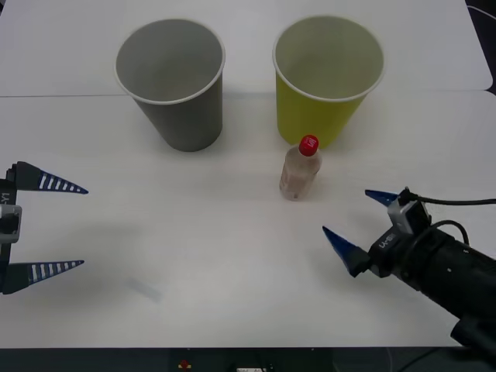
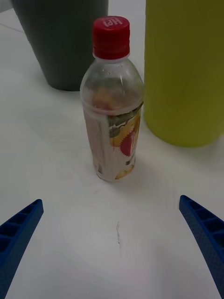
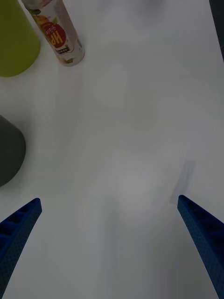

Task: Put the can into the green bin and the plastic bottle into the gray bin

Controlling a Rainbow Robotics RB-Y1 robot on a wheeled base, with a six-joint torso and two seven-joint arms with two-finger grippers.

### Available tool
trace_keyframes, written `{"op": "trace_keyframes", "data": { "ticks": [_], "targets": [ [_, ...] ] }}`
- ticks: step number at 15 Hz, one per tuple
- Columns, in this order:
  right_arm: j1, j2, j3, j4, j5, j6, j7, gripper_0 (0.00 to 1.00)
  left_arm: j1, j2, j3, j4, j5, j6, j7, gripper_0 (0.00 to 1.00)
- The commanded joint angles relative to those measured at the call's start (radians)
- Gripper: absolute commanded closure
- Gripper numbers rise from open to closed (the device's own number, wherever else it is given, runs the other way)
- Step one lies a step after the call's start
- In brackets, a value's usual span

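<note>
The plastic bottle (image 1: pixel 298 172) (image 2: pixel 112 121) (image 3: pixel 58 35), clear with a red cap and a fruit label, stands upright just in front of the green bin (image 1: pixel 318 116) (image 2: pixel 184 70) (image 3: pixel 14 42). To the left of the green bin stands the gray bin (image 1: pixel 186 116) (image 2: pixel 60 42) (image 3: pixel 9 149). Both bins are upright. The can is out of view. My right gripper (image 1: pixel 347 211) (image 2: pixel 111 201) is open, low over the table, a short way in front of and to the right of the bottle and aimed at it. At the table's left edge my left gripper (image 1: pixel 84 226) (image 3: pixel 109 201) hangs open, holding nothing.
The white table (image 1: pixel 217 225) has a seam line running across behind the bins. A faint clear strip (image 1: pixel 146 289) (image 3: pixel 185 180) lies on the table near the front left. The table's front edge is some way from both grippers.
</note>
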Motion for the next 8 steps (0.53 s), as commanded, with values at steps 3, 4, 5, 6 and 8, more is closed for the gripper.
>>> {"op": "trace_keyframes", "data": {
  "ticks": [3,4,5,6,8],
  "targets": [
    [-0.147,0.082,0.18,0.088,0.14,0.14,-0.164,0.0,0.0,0.0,0.0,0.0,0.0,0.0,0.0,0.0],
    [-0.181,0.11,0.211,0.13,0.197,0.157,-0.227,0.0,0.0,0.0,0.0,0.0,0.0,0.0,0.0,0.0],
    [-0.203,0.131,0.233,0.16,0.237,0.174,-0.273,0.0,0.0,0.0,0.0,0.0,0.0,0.0,0.0,0.0],
    [-0.224,0.156,0.253,0.196,0.284,0.189,-0.327,0.0,0.0,0.0,0.0,0.0,0.0,0.0,0.0,0.0],
    [-0.249,0.192,0.271,0.249,0.35,0.203,-0.396,0.0,0.0,0.0,0.0,0.0,0.0,0.0,0.0,0.0]
  ]
}}
